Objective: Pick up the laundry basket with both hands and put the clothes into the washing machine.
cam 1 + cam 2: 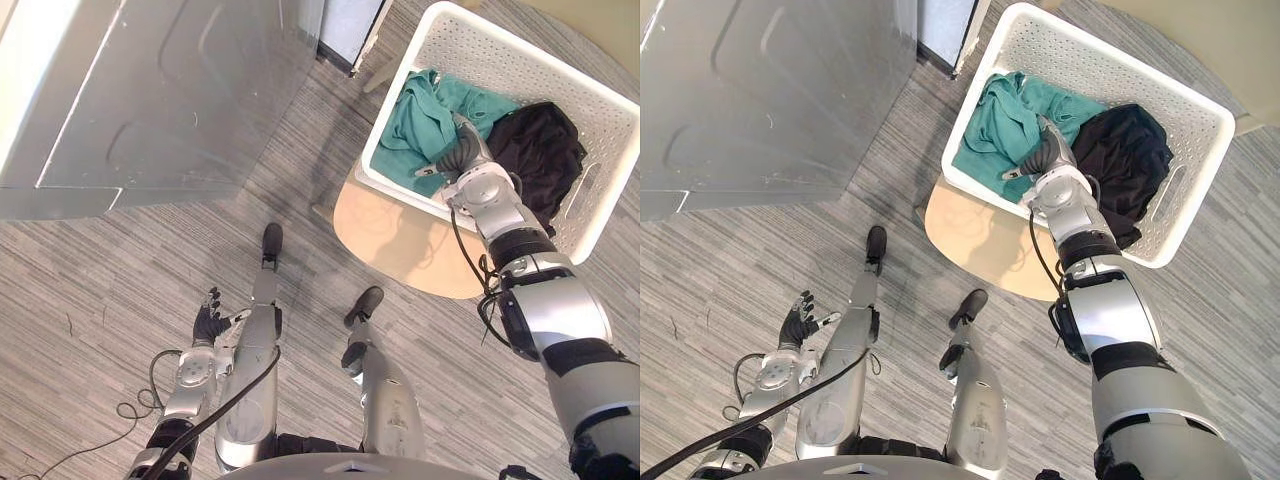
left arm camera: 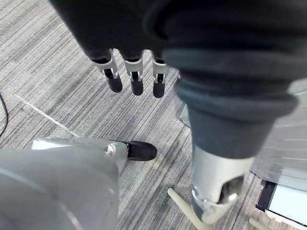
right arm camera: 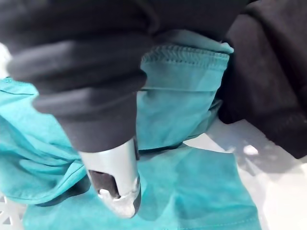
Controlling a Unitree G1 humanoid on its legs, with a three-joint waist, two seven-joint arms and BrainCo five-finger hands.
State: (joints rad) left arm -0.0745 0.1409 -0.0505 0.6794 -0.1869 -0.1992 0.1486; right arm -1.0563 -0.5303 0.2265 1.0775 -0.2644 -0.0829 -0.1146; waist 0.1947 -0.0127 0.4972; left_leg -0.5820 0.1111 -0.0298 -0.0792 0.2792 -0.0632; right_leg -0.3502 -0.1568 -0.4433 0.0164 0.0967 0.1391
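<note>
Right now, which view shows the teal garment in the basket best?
The right eye view: the teal garment lies in the white basket beside the black garment, with the right hand over it. The left eye view matches; the right wrist view gives close folds.

The silver-grey left arm point(image 1: 188, 378) hangs low at the robot's left side. Its dark-covered left hand point(image 1: 210, 324) is held in the air, the silver, dark-tipped fingers point(image 2: 136, 76) straight in a row and the thumb point(image 2: 216, 191) standing apart, holding nothing. The silver-grey right arm point(image 1: 555, 310) is stretched forward and out to the robot's right, nearly straight, and its dark-covered right hand point(image 1: 462, 155) points down and away at the arm's far end.
</note>
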